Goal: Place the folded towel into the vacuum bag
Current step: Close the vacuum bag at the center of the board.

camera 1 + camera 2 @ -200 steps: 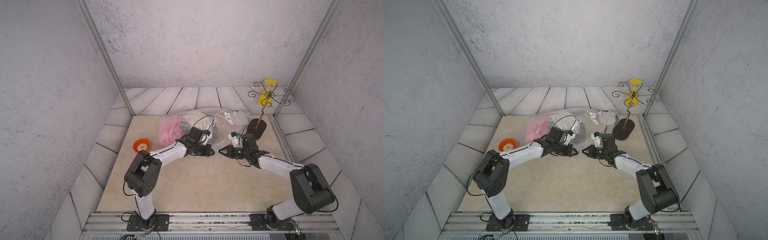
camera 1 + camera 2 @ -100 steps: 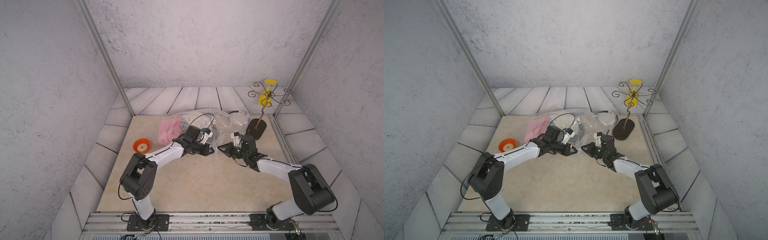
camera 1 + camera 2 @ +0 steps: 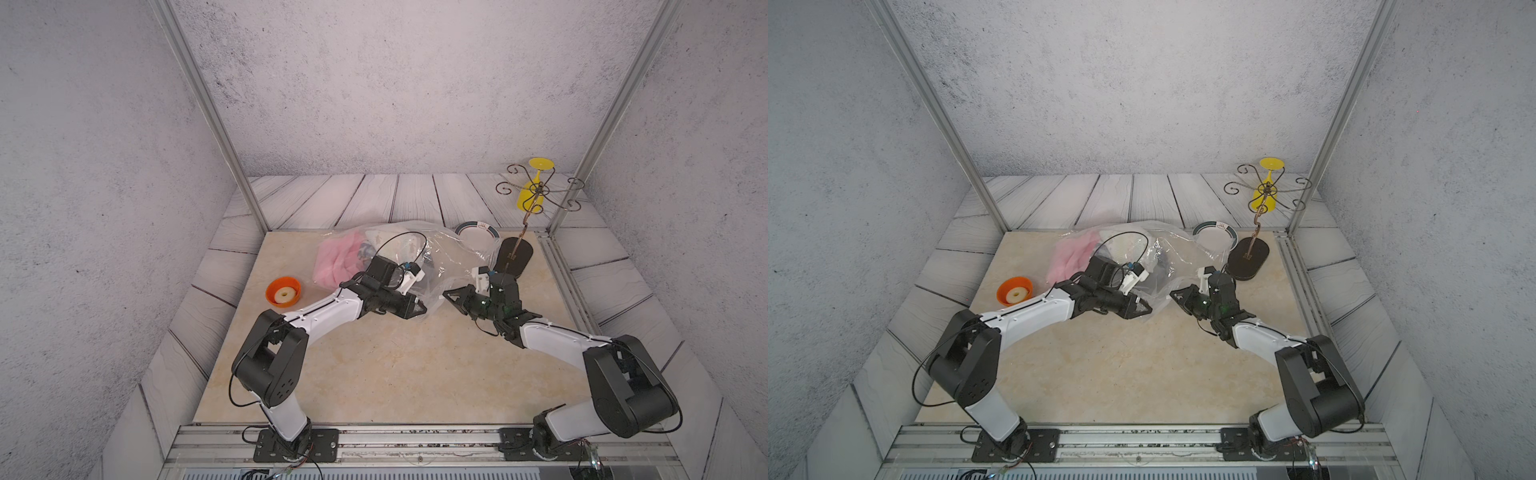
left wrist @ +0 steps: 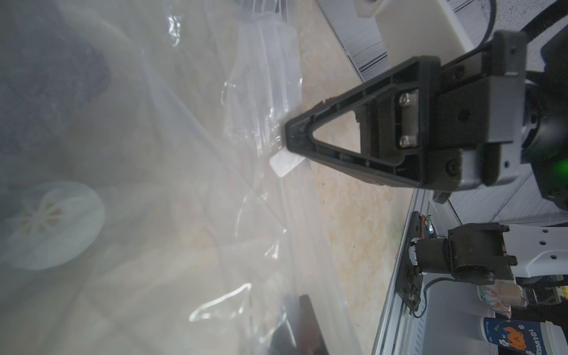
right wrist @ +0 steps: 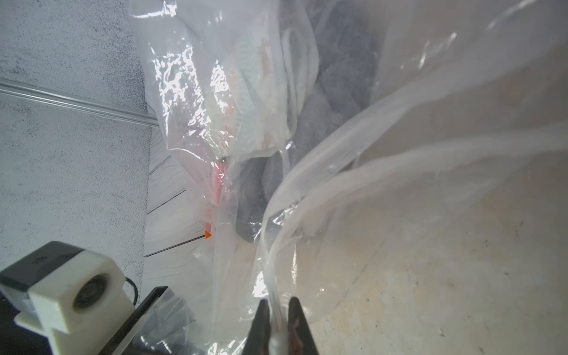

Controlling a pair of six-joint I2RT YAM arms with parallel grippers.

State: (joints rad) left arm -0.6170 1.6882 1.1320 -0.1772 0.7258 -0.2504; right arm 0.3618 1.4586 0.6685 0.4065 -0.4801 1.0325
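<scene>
The left end effector (image 3: 417,308) is sitting closed on a crumpled fold at the near edge of the vacuum bag (image 3: 451,255). Facing it, the right end effector (image 5: 278,325) is pinching the bag's thick zip edge between jaws that are almost touching. The white slider clip (image 4: 285,163) is lying just beside that right tip, and the round valve (image 4: 50,226) is showing through the film. A gray towel (image 5: 335,83) is lying inside the bag, deep behind the mouth, so the loading step is looking done and the arms seem to be handling the opening. A pink cloth (image 3: 336,259) is bunching at the bag's left end, and whether it is inside the film or only under it is hard to tell. The next move is probably calling for both grips to pull the mouth flat and taut without tearing the thin plastic, so the zip edge is lining up for closing. The bag is slumping on a beige stone-look worktop (image 3: 395,365). An orange bowl (image 3: 283,291) is sitting well apart to its left. A rimmed plate (image 3: 476,232) and a wire stand (image 3: 515,257) carrying a yellow glass (image 3: 534,195) are standing near the right rear corner. Pale plank panels are sloping up around the worktop, and gray textured walls and metal frame posts are enclosing the cell.
</scene>
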